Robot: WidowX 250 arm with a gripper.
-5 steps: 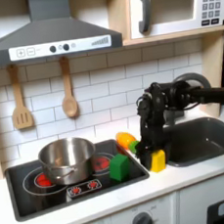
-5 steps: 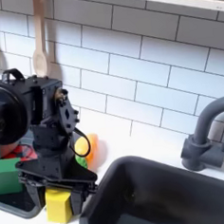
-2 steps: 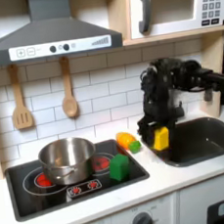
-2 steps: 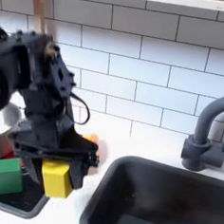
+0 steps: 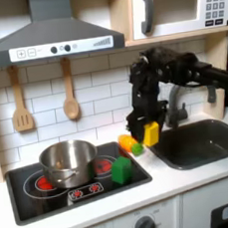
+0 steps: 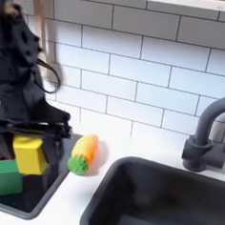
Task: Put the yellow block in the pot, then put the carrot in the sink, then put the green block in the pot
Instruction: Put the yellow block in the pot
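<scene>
My gripper (image 5: 149,134) (image 6: 29,153) is shut on the yellow block (image 5: 151,134) (image 6: 30,155) and holds it in the air, above the counter next to the stovetop's right edge. Just below and beside it the carrot (image 5: 128,143) (image 6: 81,153) lies on the white counter with its green tip toward the front. On the stovetop sits the green block (image 5: 121,169) (image 6: 7,176), near the front right corner. Over the left burner stands the steel pot (image 5: 68,162). To the right, in both exterior views, is the dark sink (image 5: 199,141) (image 6: 169,198) with its faucet (image 6: 206,136).
A black stovetop (image 5: 55,191) with red burner rings covers the counter's left part. Two wooden utensils (image 5: 21,107) hang on the tiled wall under the range hood. A microwave (image 5: 182,5) sits high at the right. Bare white counter runs along the front.
My gripper closed on the yellow block at the counter, lifted it, and has carried it leftward in the first exterior view, away from the sink toward the stovetop. The carrot is uncovered now.
</scene>
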